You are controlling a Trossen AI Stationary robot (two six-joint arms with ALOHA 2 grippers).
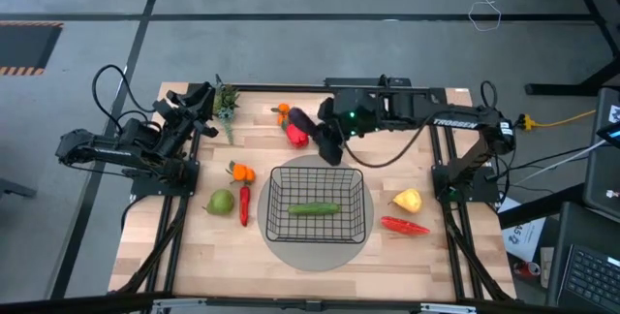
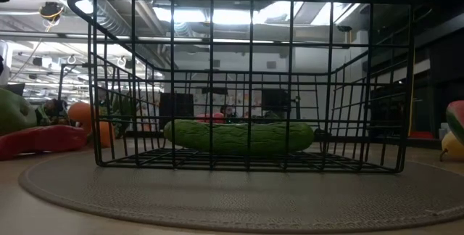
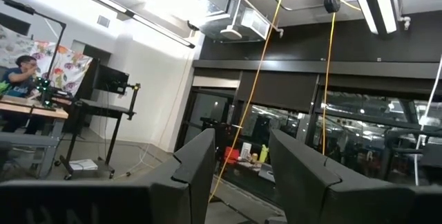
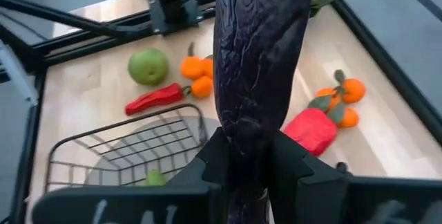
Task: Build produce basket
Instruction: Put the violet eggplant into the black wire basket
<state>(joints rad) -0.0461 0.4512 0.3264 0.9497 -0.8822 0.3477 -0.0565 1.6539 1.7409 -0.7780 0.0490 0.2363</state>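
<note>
The black wire basket (image 1: 274,219) stands on a grey round mat (image 1: 291,254) at the table's middle, and a green cucumber (image 1: 313,208) (image 2: 238,136) lies on its floor. My right gripper (image 1: 327,143) (image 4: 252,148) hovers over the basket's far edge, shut on a dark purple eggplant (image 1: 298,120) (image 4: 255,58). A red pepper (image 1: 296,138) and oranges (image 1: 282,112) lie just beyond. To the basket's left lie oranges (image 1: 241,172), a green fruit (image 1: 221,201) and a red chili (image 1: 244,205); to its right, a yellow fruit (image 1: 408,200) and a red chili (image 1: 404,225). My left gripper (image 1: 197,107) (image 3: 242,148) waits open at the far left. My right gripper pinches the eggplant near one end (image 4: 248,137) between its two fingers (image 4: 215,156), one on each side. The fingers point along the eggplant, which sticks straight out past the fingertips toward the table's far left. It appears lifted clear of the table, over the basket's far edge.
A leafy green sprig (image 1: 227,107) lies at the far left beside my left gripper. Bare wood shows along the near edge and to the mat's left and right. The right arm spans the far right of the table. A person sits at a desk in the room behind.
</note>
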